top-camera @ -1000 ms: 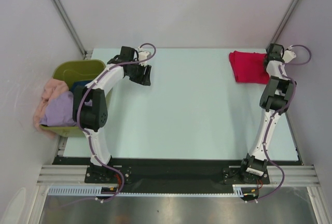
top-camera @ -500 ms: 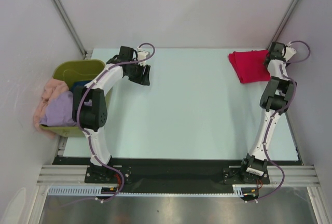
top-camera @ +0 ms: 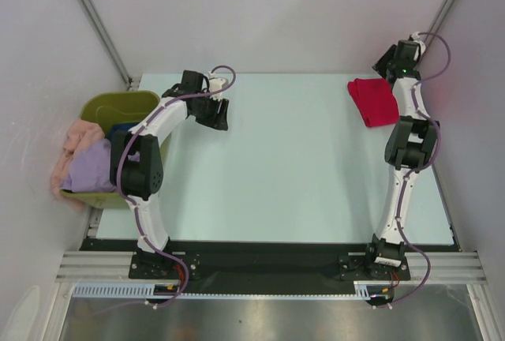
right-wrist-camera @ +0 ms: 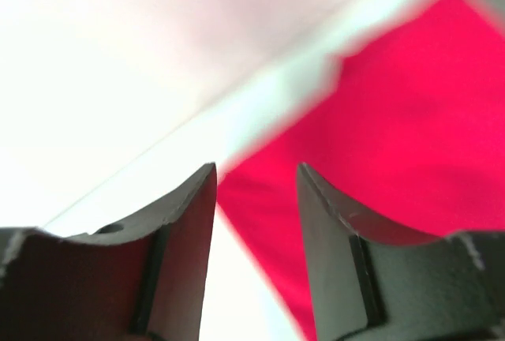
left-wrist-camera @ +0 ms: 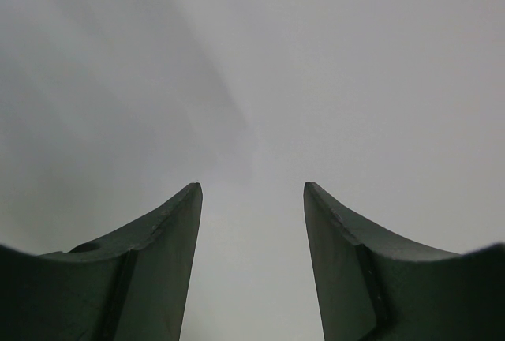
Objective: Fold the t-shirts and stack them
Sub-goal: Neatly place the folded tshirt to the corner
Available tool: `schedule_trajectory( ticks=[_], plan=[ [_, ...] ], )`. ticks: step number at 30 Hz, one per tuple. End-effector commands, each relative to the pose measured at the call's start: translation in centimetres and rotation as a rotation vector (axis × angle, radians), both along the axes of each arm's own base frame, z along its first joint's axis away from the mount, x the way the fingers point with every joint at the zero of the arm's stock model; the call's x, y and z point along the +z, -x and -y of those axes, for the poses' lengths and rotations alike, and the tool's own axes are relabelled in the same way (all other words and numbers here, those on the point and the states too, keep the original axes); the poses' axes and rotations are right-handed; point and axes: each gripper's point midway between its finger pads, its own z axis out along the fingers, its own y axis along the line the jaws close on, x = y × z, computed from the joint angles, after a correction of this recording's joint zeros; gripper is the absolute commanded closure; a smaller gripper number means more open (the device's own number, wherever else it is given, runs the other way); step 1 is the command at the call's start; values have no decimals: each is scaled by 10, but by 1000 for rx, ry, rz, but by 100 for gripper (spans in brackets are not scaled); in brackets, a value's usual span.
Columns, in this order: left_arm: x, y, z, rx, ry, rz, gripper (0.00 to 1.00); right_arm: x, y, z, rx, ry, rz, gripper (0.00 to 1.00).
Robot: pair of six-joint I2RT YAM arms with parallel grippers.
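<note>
— Just past the far edge of the red tee [top-camera: 373, 101], the right gripper [top-camera: 387, 61] hovers, jaws apart, empty.
— Left gripper [top-camera: 219, 116]?
— Well left of the tee, likewise parted, holding nothing.
— Risk?
— A low sweep could snag the tee and undo its fold.

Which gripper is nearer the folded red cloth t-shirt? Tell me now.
Right. The right gripper hangs just beyond the folded red cloth t-shirt, jaws open; the left gripper is across the table, near the olive-green plastic tub.

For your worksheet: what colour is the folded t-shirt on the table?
The t-shirt is bright red; top external view shows it best.
</note>
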Motion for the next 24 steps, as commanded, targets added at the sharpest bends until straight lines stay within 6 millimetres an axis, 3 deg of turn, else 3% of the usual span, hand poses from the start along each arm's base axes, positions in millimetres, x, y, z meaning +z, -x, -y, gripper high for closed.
schedule_trajectory(
  ticks=[1, 4, 8, 17, 21, 22, 24],
  plan=[
    [21, -10, -1, -18, 9, 64, 40, -7, -27, -56, 176, -172, 68, 50],
    [22, -8, -1, -17, 5, 64, 40, -22, -38, -78, 177, -145, 61, 48],
    [22, -8, -2, -19, 10, 64, 40, -31, -47, -82, 126, -102, 81, 49],
    [19, -11, -10, -2, 29, 47, 40, -60, -40, -91, 45, -28, -2, 56],
    [17, -11, -11, 0, 34, 39, 40, -72, -32, -99, 28, 110, -78, 55],
    [17, -11, -12, -2, 36, 38, 39, -73, -28, -84, 1, 212, -110, 54],
    [16, -10, -13, -4, 36, 34, 40, -74, -26, -113, 65, 340, -135, 47]
  ],
)
